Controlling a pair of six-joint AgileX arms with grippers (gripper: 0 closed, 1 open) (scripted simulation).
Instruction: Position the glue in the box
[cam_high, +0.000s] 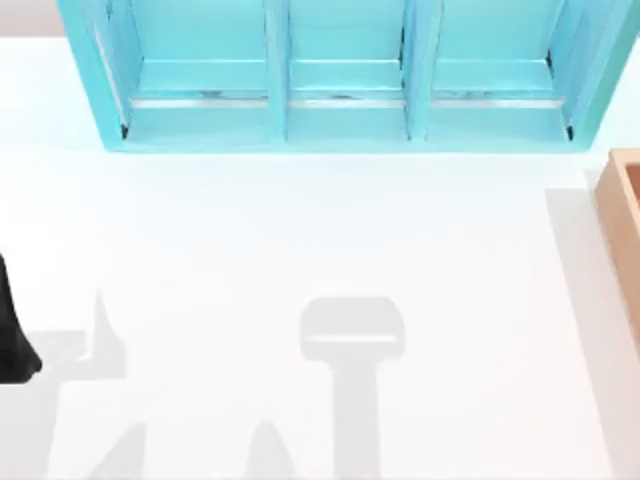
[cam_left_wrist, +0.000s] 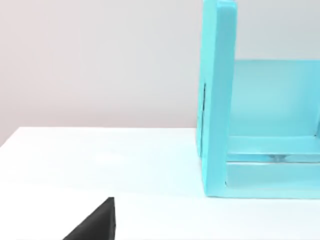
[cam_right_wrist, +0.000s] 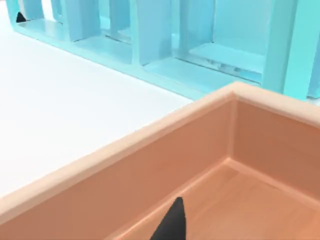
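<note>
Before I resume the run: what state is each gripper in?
Left gripper: at the table's left edge, state cannot be told.
Right gripper: over the box, state cannot be told.

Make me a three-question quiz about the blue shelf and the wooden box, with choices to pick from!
1. Where is the box on the table, seen from above?
A) at the right edge
B) at the left edge
C) in the middle

2. How many compartments does the shelf have?
A) two
B) three
C) five

3. What is the top of the box like?
A) shut by a lid
B) open
C) covered by a cloth

Answers:
1 A: its tan wall shows at the top view's right edge.
2 B: two dividers split it into three.
3 B: the right wrist view looks straight in at its wooden floor, with the right gripper above it.

The left arm is at the table's left edge.
</note>
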